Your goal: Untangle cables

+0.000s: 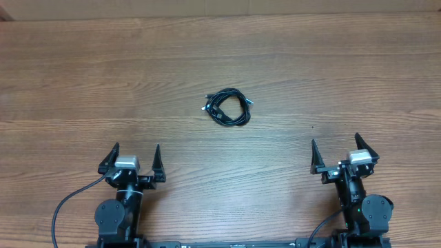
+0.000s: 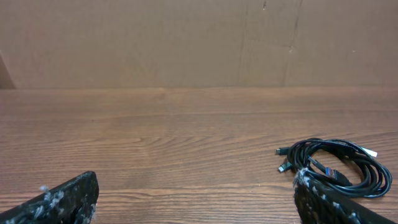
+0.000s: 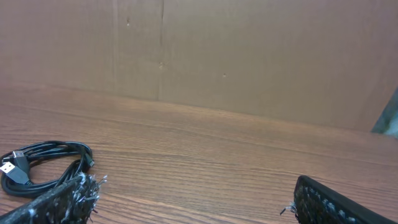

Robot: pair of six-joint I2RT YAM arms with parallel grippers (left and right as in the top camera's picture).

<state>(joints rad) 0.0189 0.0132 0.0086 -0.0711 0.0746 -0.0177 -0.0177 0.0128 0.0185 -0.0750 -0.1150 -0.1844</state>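
Note:
The cables [image 1: 228, 108] lie as one small black coiled bundle with silver-grey plug ends on the wooden table [image 1: 83, 83], near the middle. In the left wrist view the cables [image 2: 339, 167] sit ahead to the right, partly behind my right fingertip [image 2: 329, 202]. The right wrist view has the cables [image 3: 43, 165] ahead to the left. My left gripper [image 1: 134, 155] stands open near the front edge, left of and nearer than the bundle. Open too, my right gripper [image 1: 335, 148] sits at the front right. Neither holds anything.
A brown cardboard wall [image 2: 199, 43] rises behind the table's far edge. Thick black arm cables [image 1: 65, 207] trail from the arm bases at the front edge. Bare wood lies between both grippers and the bundle.

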